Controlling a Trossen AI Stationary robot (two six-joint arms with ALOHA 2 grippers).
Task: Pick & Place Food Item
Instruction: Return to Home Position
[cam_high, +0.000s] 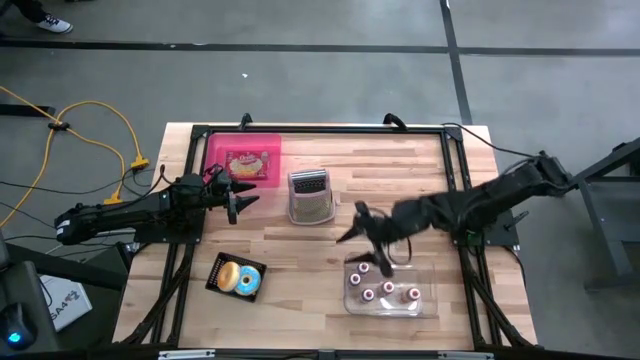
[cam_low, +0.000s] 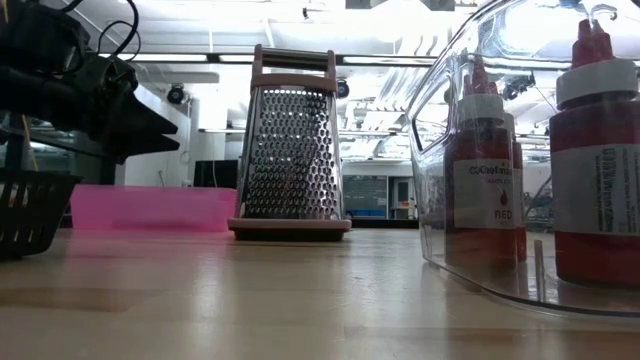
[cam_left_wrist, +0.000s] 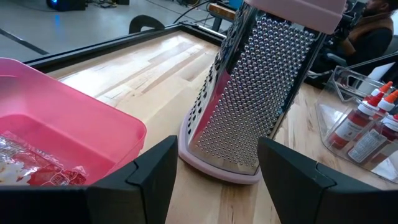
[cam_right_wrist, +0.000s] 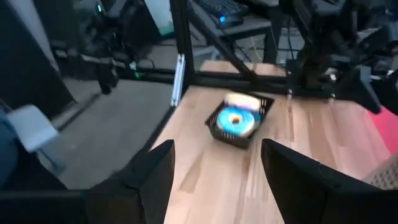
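1. The wooden table (cam_high: 300, 250) sits inside a black frame and carries everything below.
2. The left arm reaches in from the table's left side. Its gripper (cam_high: 240, 203) hangs above the wood between the pink tray and the black bin, pointing at the grater. The left wrist view shows its fingers (cam_left_wrist: 155, 171) spread wide with nothing between them.
3. The right arm stretches in from the right edge. Its gripper (cam_high: 368, 245) is above the far rim of the clear box. The right wrist view shows its fingers (cam_right_wrist: 155, 174) spread apart and empty.
4. The pink tray (cam_high: 243, 160) lies at the far left of the table with a food packet inside.
5. The clear box (cam_high: 385, 290) stands near the front right edge.
6. The metal grater (cam_high: 310, 195) stands upright near the middle, just right of the pink tray.
7. The black bin (cam_high: 222, 272) rests at the front left, well apart from both grippers.
8. A blue donut (cam_high: 248, 282) lies in the bin, with a paler one touching it.
9. Red bottles (cam_low: 485, 170) stand upright in the clear box.
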